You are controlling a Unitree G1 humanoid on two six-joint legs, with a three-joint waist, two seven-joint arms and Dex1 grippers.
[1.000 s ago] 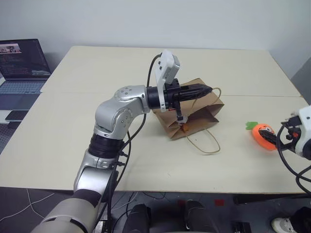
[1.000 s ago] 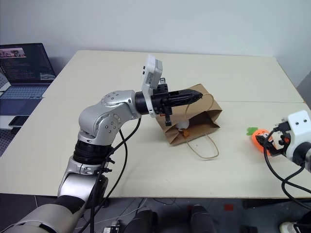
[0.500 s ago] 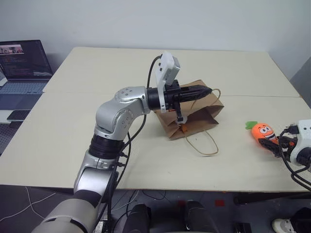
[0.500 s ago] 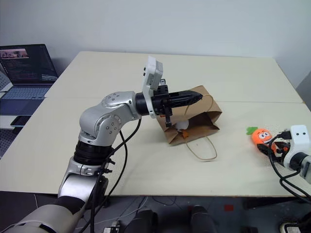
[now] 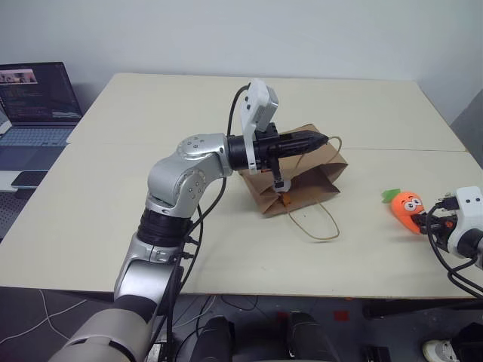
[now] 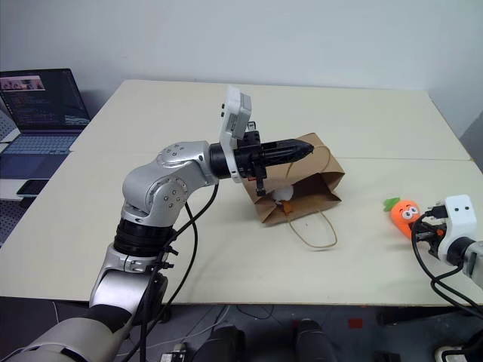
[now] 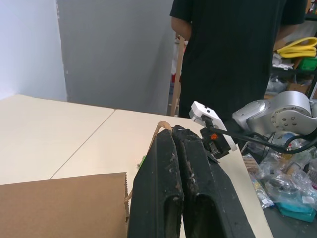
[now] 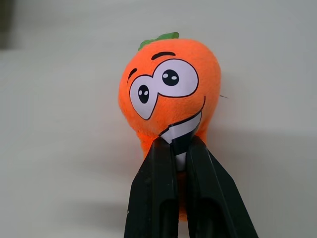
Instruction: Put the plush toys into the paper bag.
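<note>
Pale table (image 5: 118, 234), one laptop (image 5: 34, 102) at its left. One bag (image 5: 302, 177) mid-table, lying on its side, one handle pinched in the closed left gripper (image 5: 321, 139). Two toys: egg (image 6: 283, 197) inside the bag's mouth (partly hidden), carrot (image 8: 171, 94) at right, clamped by the right gripper (image 8: 181, 151).

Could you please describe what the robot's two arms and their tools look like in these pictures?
The left arm is built of rounded silver segments with black joints, and a black cable loops beside it. A white camera block sits on its wrist, above the left tool, whose two fingers are black and scuffed. The right tool also has two black fingers, behind them a white block trailing black cables.
</note>
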